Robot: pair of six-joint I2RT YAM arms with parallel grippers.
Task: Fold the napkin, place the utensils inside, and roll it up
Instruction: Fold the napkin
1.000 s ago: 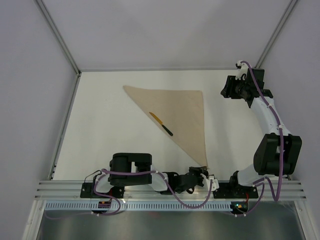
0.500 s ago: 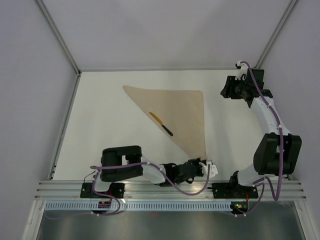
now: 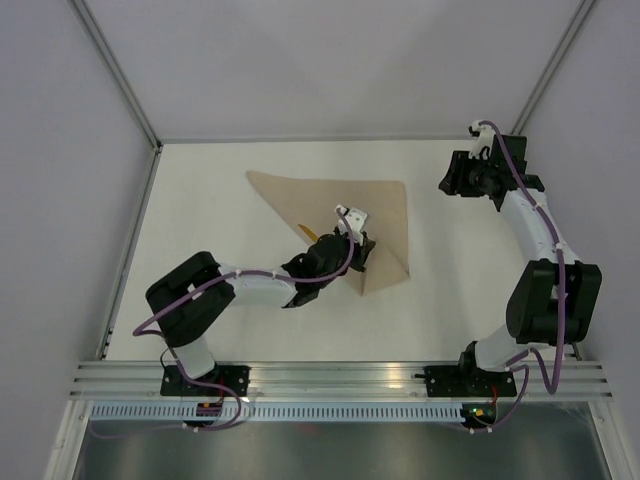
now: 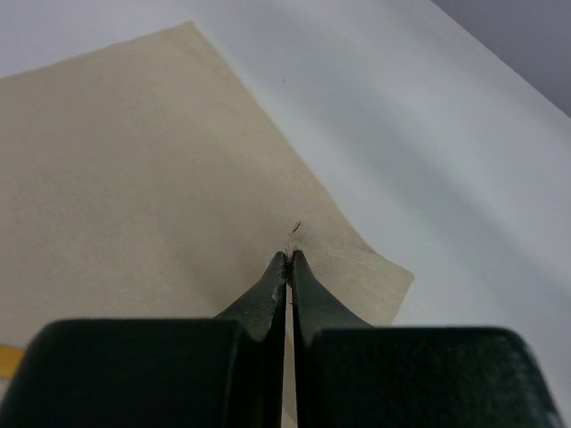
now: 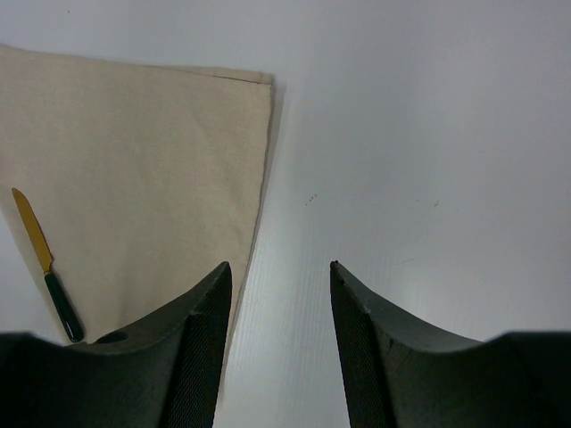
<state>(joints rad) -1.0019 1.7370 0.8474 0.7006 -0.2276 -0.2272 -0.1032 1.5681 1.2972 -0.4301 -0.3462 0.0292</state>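
Left claw pressed together, pinching the point of the plain tan matte cloth napkin; in its wrist view the dark fingertips meet with only a hairline between them and the cloth puckers at the tips. Napkin lies flat on the white table as a triangle, long edge toward 8 o'clock. Its 6 o'clock point is lifted and doubled back toward the middle, leaving a short flap at about 5 o'clock. One utensil seen: a small knife with a yellow blade and dark handle, lying on the cloth. From above it is mostly hidden under the left claw, with only the yellow tip showing at 10 o'clock of it. No second utensil visible. Right claw spread, holding nothing, hovering off the napkin's 3 o'clock corner over bare table. Judgement: fold done, and a utensil is in place. The roll is barely begun, with one turn of the point at most, so nearly the whole cloth is yet to be wound around the knife.
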